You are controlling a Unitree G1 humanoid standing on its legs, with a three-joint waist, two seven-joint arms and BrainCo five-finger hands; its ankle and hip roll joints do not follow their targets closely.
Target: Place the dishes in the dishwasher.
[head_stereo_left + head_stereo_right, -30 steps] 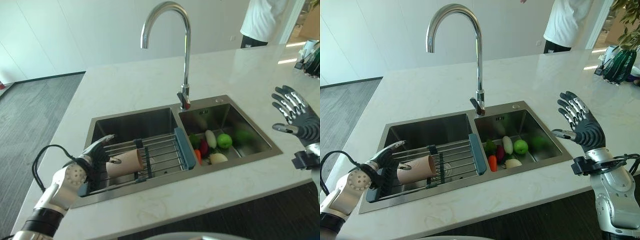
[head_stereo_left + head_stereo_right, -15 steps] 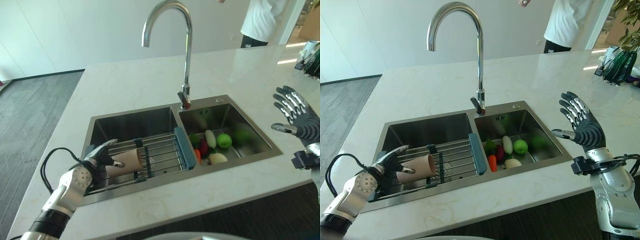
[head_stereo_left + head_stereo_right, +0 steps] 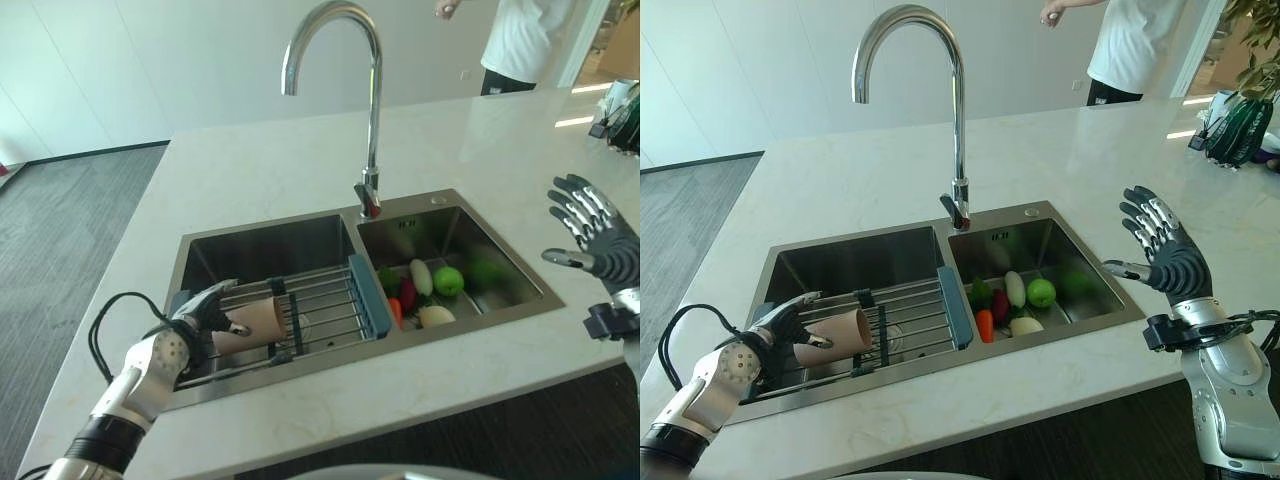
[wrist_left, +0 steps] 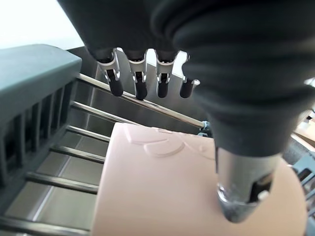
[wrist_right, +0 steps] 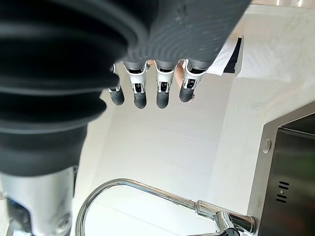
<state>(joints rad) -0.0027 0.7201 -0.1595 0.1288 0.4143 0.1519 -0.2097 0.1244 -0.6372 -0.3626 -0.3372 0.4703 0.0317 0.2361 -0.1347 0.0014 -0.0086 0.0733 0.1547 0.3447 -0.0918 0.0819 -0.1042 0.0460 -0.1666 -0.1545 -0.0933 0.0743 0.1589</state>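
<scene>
Lying sideways on the wire rack (image 3: 320,305) over the left sink basin (image 3: 262,250) is a beige cup (image 3: 250,322); left hand (image 3: 200,318) at its open end, thumb on cup, fingers straight.

R eye: right hand (image 3: 1167,255) raised over counter (image 3: 840,175), fingers spread, empty.

L wrist: thumb tip (image 4: 238,196) on cup wall, fingers above rack bars.

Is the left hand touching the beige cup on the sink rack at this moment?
Touching. In the left wrist view the left hand has its thumb tip pressed onto the cup, while its fingers stay straight above it, over the rack.
</scene>
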